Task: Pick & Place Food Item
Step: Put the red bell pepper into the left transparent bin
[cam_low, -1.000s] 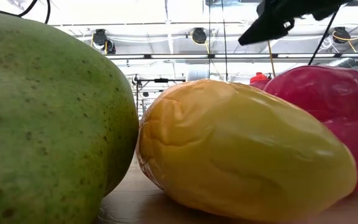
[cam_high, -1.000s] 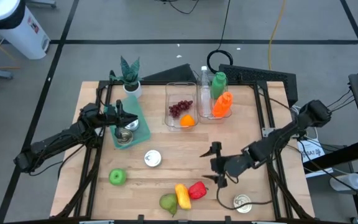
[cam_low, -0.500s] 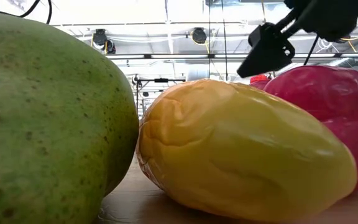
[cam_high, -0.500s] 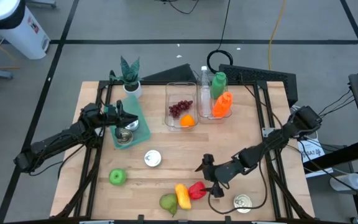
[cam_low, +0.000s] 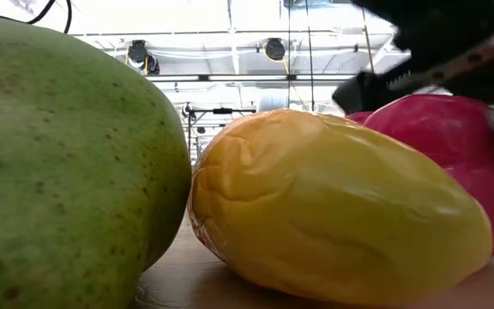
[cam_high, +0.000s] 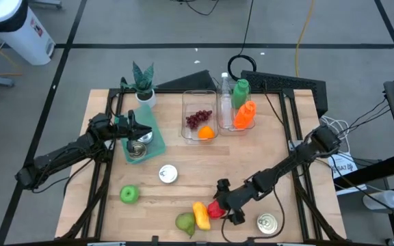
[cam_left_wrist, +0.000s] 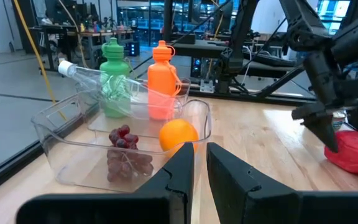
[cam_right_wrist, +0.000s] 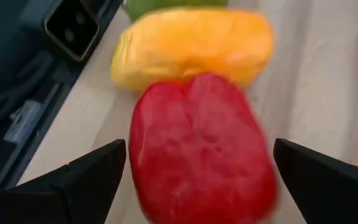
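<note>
Now the right gripper (cam_high: 226, 201) has travelled across the wooden tabletop (cam_high: 272, 147) from its more central spot a second ago and sits low at the near edge, its fingers spread wide with one dark finger (cam_right_wrist: 86, 177) on each side of the glossy red bell pepper (cam_right_wrist: 197, 146), which fills the gap between them in the right wrist view. Neither finger appears to press the skin yet, so the pepper is bracketed, not held; it lies on the tabletop touching the waxy yellow mango, which in turn lies against the speckled green pear. That approach suggests the red pepper is the food item chosen, and the next step is likely a squeeze and lift, with some risk of nudging the yellow neighbour. Further out stand a small silver tin (cam_high: 267, 223), a green apple (cam_high: 128, 194) and, at the far side, a clear plastic bin (cam_high: 200, 102) holding dark grapes (cam_high: 197, 119) and an orange (cam_high: 206, 132), a plausible destination. Meanwhile the left gripper (cam_high: 131, 126) waits clenched and empty over by the teal tray (cam_high: 152, 126), unmoved.
</note>
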`<state>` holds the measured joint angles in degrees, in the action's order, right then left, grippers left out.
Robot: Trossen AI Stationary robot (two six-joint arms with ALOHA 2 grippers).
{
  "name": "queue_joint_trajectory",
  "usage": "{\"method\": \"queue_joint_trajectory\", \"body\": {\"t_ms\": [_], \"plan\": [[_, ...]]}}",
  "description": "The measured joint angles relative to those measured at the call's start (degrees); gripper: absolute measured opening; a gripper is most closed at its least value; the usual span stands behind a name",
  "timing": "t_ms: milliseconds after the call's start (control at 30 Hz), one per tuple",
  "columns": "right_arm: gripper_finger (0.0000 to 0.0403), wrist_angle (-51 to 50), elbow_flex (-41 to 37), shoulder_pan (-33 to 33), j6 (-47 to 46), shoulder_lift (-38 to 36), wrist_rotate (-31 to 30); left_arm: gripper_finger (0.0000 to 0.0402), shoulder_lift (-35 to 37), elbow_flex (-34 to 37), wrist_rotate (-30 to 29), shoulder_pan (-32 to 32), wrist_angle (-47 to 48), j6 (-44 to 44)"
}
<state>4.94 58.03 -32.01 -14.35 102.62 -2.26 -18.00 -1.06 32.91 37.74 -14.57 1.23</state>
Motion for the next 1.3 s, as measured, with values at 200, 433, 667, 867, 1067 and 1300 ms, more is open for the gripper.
{"method": "queue_joint_trajectory", "body": {"t_ms": [200, 433, 667, 867, 1067, 1300], "plan": [[0.0400, 0.9, 0.1, 0.5, 1.6, 1.2, 1.1, 0.0051, 0.0, 0.0, 0.0, 0.0, 0.0, 0.0], [0.0400, 2.6, 0.1, 0.5, 8.3, 1.1, 1.1, 0.0051, 0.0, 0.0, 0.0, 0.0, 0.0, 0.0], [0.0396, 2.7, 0.1, 2.1, 8.1, 1.5, 6.9, 0.0051, 0.0, 0.0, 0.0, 0.0, 0.0, 0.2], [0.0381, 2.5, -0.3, 2.6, 8.1, 2.3, 7.0, 0.0051, 0.0, 0.0, 0.0, 0.0, 0.0, 0.6], [0.0315, 2.6, -0.9, 3.0, 12.5, 1.6, 6.8, 0.0051, 0.0, 0.0, 0.0, 0.0, 0.0, -0.1], [0.0288, 4.0, -0.9, 5.1, 15.6, -3.0, 6.9, 0.0051, 0.0, 0.0, 0.0, 0.0, 0.0, 0.0]]}}
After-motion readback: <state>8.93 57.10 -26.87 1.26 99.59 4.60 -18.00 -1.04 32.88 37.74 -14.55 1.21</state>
